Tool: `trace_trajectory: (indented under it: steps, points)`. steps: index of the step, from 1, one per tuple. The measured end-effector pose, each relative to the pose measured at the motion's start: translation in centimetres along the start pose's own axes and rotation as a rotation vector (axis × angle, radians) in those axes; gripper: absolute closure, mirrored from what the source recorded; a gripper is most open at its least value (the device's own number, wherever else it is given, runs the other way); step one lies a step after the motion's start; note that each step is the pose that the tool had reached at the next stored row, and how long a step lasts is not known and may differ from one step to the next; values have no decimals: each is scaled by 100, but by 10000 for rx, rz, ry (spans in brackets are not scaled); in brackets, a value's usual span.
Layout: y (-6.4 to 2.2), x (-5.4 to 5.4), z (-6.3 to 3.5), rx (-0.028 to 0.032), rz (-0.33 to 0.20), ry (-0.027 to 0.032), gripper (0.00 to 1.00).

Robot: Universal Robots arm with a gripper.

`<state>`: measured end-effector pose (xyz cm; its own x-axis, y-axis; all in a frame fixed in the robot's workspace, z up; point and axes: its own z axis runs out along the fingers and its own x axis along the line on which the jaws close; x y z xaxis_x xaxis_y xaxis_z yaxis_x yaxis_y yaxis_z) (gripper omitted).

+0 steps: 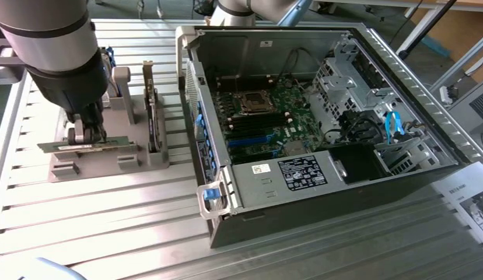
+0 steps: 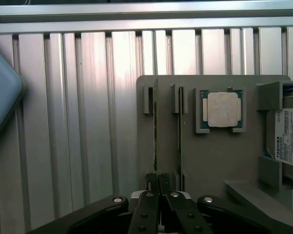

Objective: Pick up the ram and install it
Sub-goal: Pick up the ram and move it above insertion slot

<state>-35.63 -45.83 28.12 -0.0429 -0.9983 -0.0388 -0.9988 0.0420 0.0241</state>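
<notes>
In the exterior view my pincer [image 1: 91, 135] stands over the grey holder [image 1: 109, 168], on the exterior view's left of the open computer case [image 1: 226, 52]. It is pinched on the ram [image 1: 113, 145], which is lifted out of the holder's slot.

In the wrist view my fingertips [image 2: 150, 179] nearly meet around the ram's thin edge. The label [image 2: 288, 136] on a drive nearby reads TOSHIBA.

Arm upright, wrist pointing down, end effector [image 2: 157, 181] fingers pinched together.

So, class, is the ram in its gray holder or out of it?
Out: the ram hangs on edge above the gray holder, with the claw closed on its upper edge.
</notes>
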Motion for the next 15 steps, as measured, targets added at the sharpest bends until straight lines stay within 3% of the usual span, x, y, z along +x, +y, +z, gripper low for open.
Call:
trace_trajectory:
  steps: [15]
  points:
    - [-2, -8, -206, 1, 0, 3, 88]
